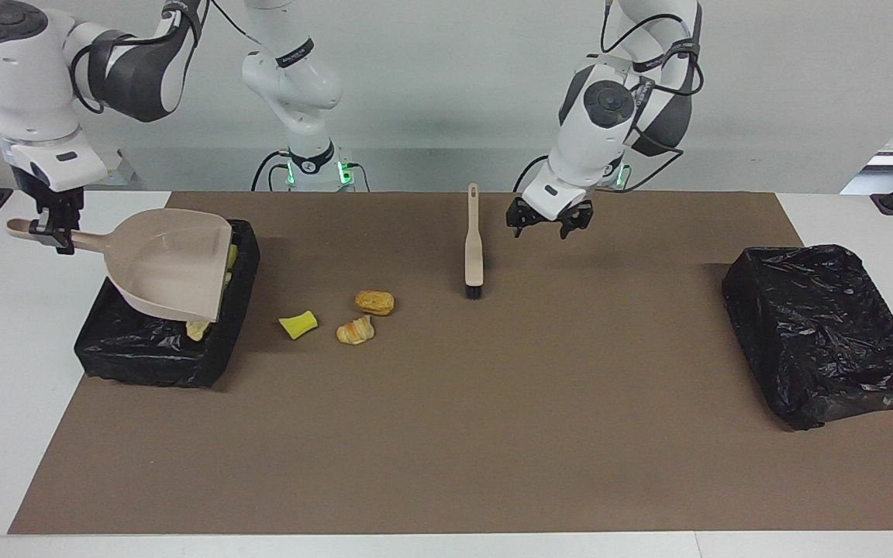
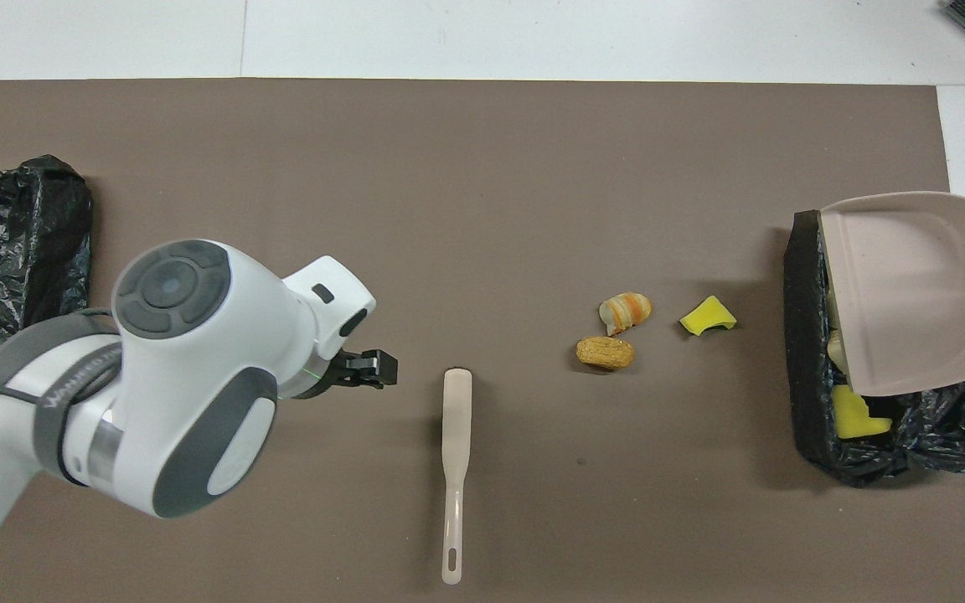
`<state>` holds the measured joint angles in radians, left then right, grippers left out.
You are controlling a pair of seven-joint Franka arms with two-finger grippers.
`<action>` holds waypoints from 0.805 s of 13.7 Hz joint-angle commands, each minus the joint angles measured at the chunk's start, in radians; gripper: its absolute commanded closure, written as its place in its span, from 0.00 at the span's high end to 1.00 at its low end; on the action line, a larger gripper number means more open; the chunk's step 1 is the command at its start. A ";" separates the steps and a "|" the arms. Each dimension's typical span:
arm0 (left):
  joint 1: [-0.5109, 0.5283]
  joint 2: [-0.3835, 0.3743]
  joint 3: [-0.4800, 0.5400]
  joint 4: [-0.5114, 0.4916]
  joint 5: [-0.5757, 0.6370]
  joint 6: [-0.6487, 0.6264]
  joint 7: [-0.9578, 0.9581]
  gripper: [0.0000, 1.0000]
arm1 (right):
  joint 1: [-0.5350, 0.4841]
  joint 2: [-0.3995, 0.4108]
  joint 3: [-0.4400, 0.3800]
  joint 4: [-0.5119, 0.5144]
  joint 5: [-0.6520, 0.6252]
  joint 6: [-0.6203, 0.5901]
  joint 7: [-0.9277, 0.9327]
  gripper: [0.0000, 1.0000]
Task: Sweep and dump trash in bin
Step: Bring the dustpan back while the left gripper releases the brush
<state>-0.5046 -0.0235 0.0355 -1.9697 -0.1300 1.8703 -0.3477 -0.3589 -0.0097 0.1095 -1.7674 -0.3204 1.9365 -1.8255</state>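
Three pieces of trash lie on the brown mat: a yellow sponge scrap (image 1: 297, 324) (image 2: 707, 315), a croissant-like chunk (image 1: 355, 331) (image 2: 625, 311) and a bread-like chunk (image 1: 374, 302) (image 2: 606, 353). More trash (image 1: 198, 329) (image 2: 855, 414) lies in the black-lined bin (image 1: 144, 360) (image 2: 805, 368). My right gripper (image 1: 51, 231) is shut on the handle of the beige dustpan (image 1: 171, 263) (image 2: 910, 293), which hangs tilted over that bin. The beige brush (image 1: 474, 248) (image 2: 455, 419) lies on the mat. My left gripper (image 1: 546, 221) (image 2: 369, 368) hangs open over the mat beside the brush's handle, holding nothing.
A second bin wrapped in a black bag (image 1: 826, 333) (image 2: 13, 243) stands at the left arm's end of the mat. White table shows around the mat (image 1: 446, 434).
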 commanded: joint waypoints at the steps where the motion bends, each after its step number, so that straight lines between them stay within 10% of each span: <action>1: 0.108 0.010 -0.011 0.061 0.062 -0.019 0.129 1.00 | 0.044 -0.004 0.006 0.005 0.021 -0.036 0.112 0.00; 11: 0.434 0.016 -0.019 0.391 0.187 -0.322 0.456 1.00 | 0.326 0.006 0.006 -0.060 0.130 -0.077 0.861 0.00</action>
<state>-0.1185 -0.0235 0.0317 -1.6494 0.0357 1.6029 0.0574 -0.0664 -0.0045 0.1195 -1.8106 -0.2339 1.8647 -1.0837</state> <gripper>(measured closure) 0.000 0.678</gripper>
